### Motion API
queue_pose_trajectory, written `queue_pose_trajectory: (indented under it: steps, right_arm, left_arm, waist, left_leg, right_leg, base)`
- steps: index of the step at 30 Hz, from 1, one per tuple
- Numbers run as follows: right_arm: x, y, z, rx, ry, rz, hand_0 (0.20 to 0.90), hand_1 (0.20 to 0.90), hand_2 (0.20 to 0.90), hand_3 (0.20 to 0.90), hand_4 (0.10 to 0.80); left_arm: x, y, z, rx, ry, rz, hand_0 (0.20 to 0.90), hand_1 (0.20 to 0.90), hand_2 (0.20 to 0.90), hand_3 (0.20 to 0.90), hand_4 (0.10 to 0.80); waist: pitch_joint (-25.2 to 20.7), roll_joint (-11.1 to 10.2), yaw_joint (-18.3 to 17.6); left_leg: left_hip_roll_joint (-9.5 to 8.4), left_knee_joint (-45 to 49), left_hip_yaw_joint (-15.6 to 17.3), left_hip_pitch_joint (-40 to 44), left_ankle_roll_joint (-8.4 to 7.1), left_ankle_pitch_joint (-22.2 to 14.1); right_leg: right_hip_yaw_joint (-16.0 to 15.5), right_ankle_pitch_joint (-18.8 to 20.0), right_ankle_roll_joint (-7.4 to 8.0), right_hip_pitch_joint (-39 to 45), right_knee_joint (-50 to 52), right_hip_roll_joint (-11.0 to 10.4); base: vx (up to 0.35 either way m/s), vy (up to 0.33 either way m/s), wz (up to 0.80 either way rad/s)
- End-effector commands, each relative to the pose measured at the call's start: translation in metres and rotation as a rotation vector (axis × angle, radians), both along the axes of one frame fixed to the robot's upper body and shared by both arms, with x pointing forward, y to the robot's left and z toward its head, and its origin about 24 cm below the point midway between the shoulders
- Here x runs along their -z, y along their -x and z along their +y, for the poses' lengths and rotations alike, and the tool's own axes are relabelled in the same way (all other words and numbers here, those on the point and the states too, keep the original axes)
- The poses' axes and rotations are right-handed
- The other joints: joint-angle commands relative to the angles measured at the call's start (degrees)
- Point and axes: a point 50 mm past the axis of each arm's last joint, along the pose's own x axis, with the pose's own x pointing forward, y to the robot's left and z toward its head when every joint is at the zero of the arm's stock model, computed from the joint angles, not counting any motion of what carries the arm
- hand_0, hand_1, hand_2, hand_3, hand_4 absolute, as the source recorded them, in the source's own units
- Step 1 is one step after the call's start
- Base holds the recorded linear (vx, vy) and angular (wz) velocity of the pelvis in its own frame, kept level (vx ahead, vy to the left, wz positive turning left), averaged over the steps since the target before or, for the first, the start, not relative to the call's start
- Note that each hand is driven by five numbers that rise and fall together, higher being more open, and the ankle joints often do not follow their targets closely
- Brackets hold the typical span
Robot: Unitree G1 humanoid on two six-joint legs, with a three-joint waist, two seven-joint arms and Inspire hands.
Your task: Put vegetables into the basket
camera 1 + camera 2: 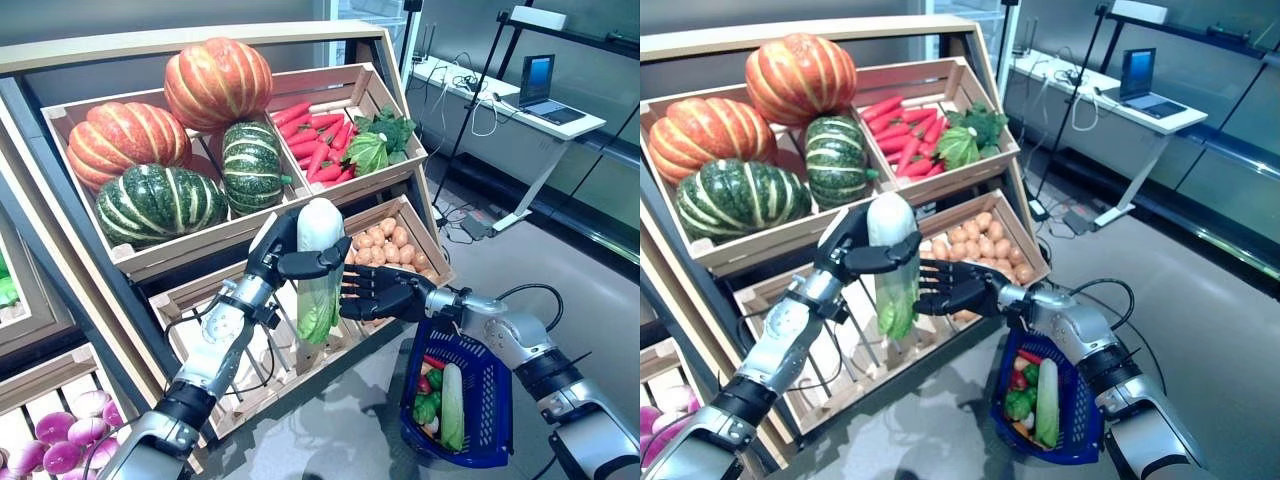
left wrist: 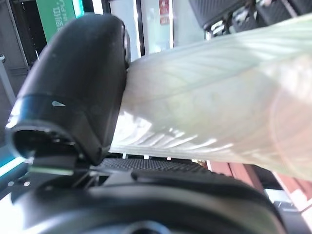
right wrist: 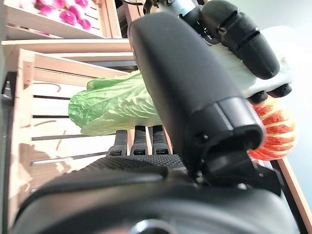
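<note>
My left hand (image 1: 283, 252) is shut on a long cabbage (image 1: 320, 232) with a white stalk end up and green leaves hanging down, in front of the stand's lower crate. Its thumb (image 2: 78, 97) presses on the white stalk (image 2: 209, 112). My right hand (image 1: 385, 293) is open, fingers straight, level with the leaves (image 3: 112, 102) and right beside them, above the basket. The blue basket (image 1: 497, 400) stands on the floor at the lower right. It holds a long pale green vegetable (image 1: 452, 405), a red one (image 1: 431, 362) and a green one (image 1: 427, 408).
The slanted wooden stand (image 1: 395, 85) with its crates fills the left and middle, close behind both hands. A white desk (image 1: 520, 110) with a laptop stands at the back right. Grey floor (image 1: 590, 290) lies to the right of the basket.
</note>
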Motion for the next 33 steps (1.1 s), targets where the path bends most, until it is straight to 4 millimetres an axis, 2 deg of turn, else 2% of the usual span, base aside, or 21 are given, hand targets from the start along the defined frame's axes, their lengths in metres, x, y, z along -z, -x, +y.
queue_pose_trajectory:
  steps: [1,8,16,21,28,29,30,33]
  right_arm:
    - [-0.047,-0.011,0.046,-0.173,-0.288,-0.072,0.900,0.900,0.900,0.900,0.800]
    - [-0.047,-0.019,0.052,-0.114,-0.298,-0.058,0.900,0.900,0.900,0.900,0.800]
    - [-0.044,-0.042,0.041,0.136,-0.071,-0.160,0.900,0.900,0.900,0.900,0.800]
    - [-0.034,-0.049,0.043,0.210,0.005,-0.152,0.900,0.900,0.900,0.900,0.800]
    - [-0.013,-0.047,0.054,0.184,-0.008,-0.055,0.900,0.900,0.900,0.900,0.800]
    - [-0.012,-0.046,0.056,0.179,-0.043,-0.027,0.747,0.747,0.747,0.747,0.698]
    - [-0.011,-0.045,0.056,0.183,-0.058,-0.021,0.300,0.300,0.300,0.300,0.400]
    - [-0.004,-0.043,0.053,0.202,-0.086,-0.001,0.300,0.300,0.300,0.300,0.400]
  left_arm:
    - [-0.035,-0.009,-0.045,0.215,0.162,-0.141,0.300,0.300,0.300,0.300,0.400]
    - [-0.029,-0.004,-0.060,0.301,0.293,-0.072,0.300,0.300,0.300,0.300,0.400]
    - [-0.037,-0.001,-0.076,0.325,0.426,-0.081,0.300,0.300,0.300,0.300,0.400]
    - [-0.046,0.000,-0.091,0.348,0.463,-0.086,0.300,0.300,0.300,0.300,0.400]
    - [-0.050,0.002,-0.102,0.389,0.478,-0.071,0.300,0.300,0.300,0.300,0.400]
    - [-0.050,0.003,-0.102,0.397,0.479,-0.072,0.300,0.300,0.300,0.300,0.400]
    - [-0.051,0.003,-0.102,0.401,0.479,-0.073,0.300,0.300,0.300,0.300,0.400]
    - [-0.051,0.004,-0.101,0.412,0.481,-0.072,0.300,0.300,0.300,0.300,0.400]
  waist:
    - [-5.37,0.40,0.94]
    - [-5.89,0.48,1.10]
    - [-5.61,0.43,1.03]
    - [-5.09,0.59,1.23]
    - [-5.14,0.88,1.97]
    - [-5.17,0.94,2.09]
    - [-5.18,0.96,2.18]
    - [-5.43,1.03,2.32]
  left_leg:
    - [-2.39,0.36,0.71,2.32,2.65,-9.65]
    - [-2.42,0.36,0.50,2.51,2.80,-9.95]
    - [-2.53,0.36,0.41,2.45,2.95,-9.97]
    - [-2.64,0.36,0.15,2.63,3.11,-10.12]
    - [-2.62,0.36,-0.32,2.93,3.12,-10.37]
    - [-2.61,0.36,-0.38,2.96,3.08,-10.36]
    - [-2.61,0.36,-0.46,2.97,3.06,-10.35]
    - [-2.63,0.36,-0.73,3.15,3.05,-10.47]
  right_leg:
    - [0.06,-3.75,-4.59,0.08,0.13,2.95]
    - [0.22,-3.78,-4.67,0.14,0.13,3.02]
    - [1.02,-3.52,-4.87,-0.10,0.13,3.10]
    - [1.27,-3.47,-4.95,0.01,0.13,3.09]
    - [1.09,-3.80,-5.05,0.44,0.13,2.91]
    - [0.94,-3.81,-5.04,0.48,0.13,2.86]
    - [0.90,-3.83,-5.03,0.53,0.13,2.85]
    - [0.77,-3.94,-5.01,0.78,0.13,2.85]
  base:
    - [0.000,0.000,0.00]
    - [-0.001,-0.002,0.01]
    - [-0.001,-0.001,0.01]
    - [0.000,0.000,0.00]
    - [0.014,0.006,0.04]
    - [0.027,0.010,0.06]
    - [0.030,0.007,0.03]
    - [0.039,0.005,0.01]
